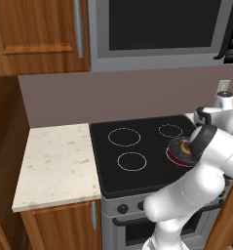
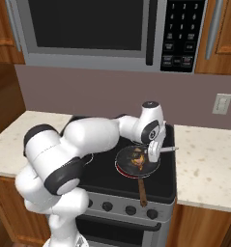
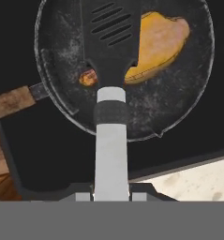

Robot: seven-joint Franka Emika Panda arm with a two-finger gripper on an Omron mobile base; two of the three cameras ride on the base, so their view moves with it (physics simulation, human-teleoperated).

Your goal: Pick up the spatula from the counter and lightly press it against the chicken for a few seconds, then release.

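Observation:
My gripper [image 3: 112, 193] is shut on the silver handle of a spatula [image 3: 111, 136]. The spatula's black slotted blade [image 3: 111, 33] reaches into a dark frying pan [image 3: 188, 93]. There the blade covers the left edge of a golden piece of chicken [image 3: 160, 40]; whether it presses on the meat I cannot tell. From the right base view, the gripper [image 2: 153, 149] hangs over the pan [image 2: 129, 169] on the stove's front right burner. The spatula handle [image 2: 168, 149] sticks out to the right. In the left base view my arm hides most of the pan [image 1: 179, 152].
The pan's wooden handle [image 2: 142, 191] juts over the stove's front edge. Black cooktop [image 1: 132, 151] with ring burners lies to the left, and speckled counters [image 1: 59, 161] [image 2: 209, 164] flank it. A microwave [image 2: 102, 29] hangs above, and a small brown bit [image 3: 87, 77] lies in the pan.

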